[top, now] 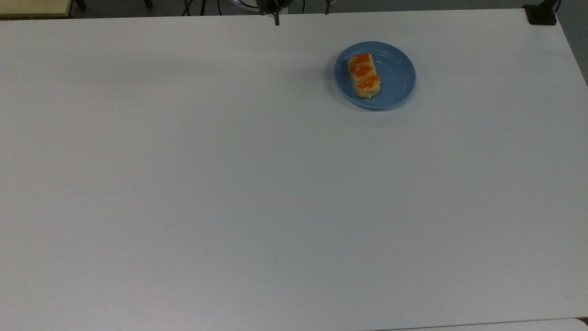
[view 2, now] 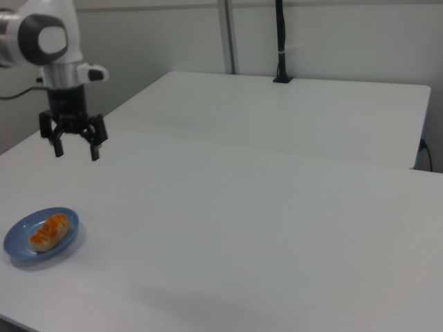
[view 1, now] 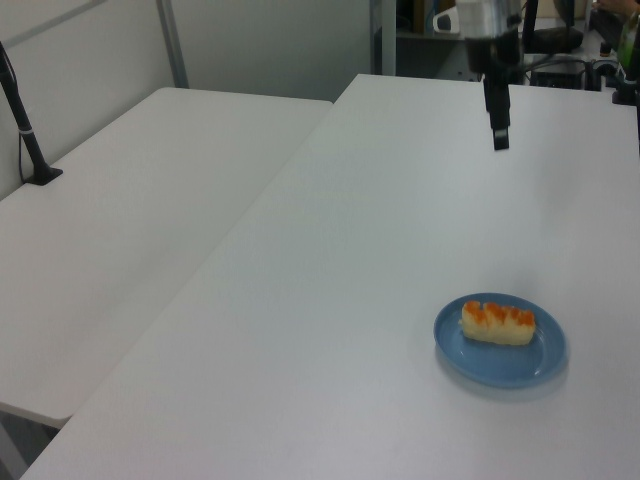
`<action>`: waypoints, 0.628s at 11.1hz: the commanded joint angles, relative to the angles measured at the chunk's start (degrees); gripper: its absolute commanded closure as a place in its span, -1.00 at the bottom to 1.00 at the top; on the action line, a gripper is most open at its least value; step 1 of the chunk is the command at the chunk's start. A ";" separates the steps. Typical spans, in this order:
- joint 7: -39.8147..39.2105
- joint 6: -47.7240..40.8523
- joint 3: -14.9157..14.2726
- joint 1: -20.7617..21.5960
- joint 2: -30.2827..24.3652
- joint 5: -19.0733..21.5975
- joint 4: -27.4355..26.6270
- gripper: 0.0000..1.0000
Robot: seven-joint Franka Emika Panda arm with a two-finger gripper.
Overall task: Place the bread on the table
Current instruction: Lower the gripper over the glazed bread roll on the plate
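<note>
We are in the approach step: the bread (top: 364,75) lies on the blue plate (top: 395,76) on the white surface (top: 275,184), and our tool (view 2: 74,148), fingers spread and empty, probably must come above it, then descend.

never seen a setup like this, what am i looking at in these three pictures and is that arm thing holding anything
It is a robot arm over a white table, filmed by three fixed cameras at one moment: one from above and one from each side. At the arm's end is its tool, two dark fingers for grasping. In the right view the fingers hang open with nothing between them, so it holds nothing. On the table sits a round blue plate, and on the plate lies the bread, a small pale loaf with orange-brown bumps. In the left view the tool hangs above the table, well apart from the plate and the bread.
</note>
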 commanded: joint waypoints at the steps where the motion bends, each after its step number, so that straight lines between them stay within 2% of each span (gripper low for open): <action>1: 7.38 8.82 5.71 0.06 -2.12 1.08 -10.27 -1.00; 5: 6.69 13.47 11.69 0.06 -0.71 1.25 -14.75 -1.00; 7: 7.91 25.02 15.02 0.06 -0.71 1.25 -20.54 -1.00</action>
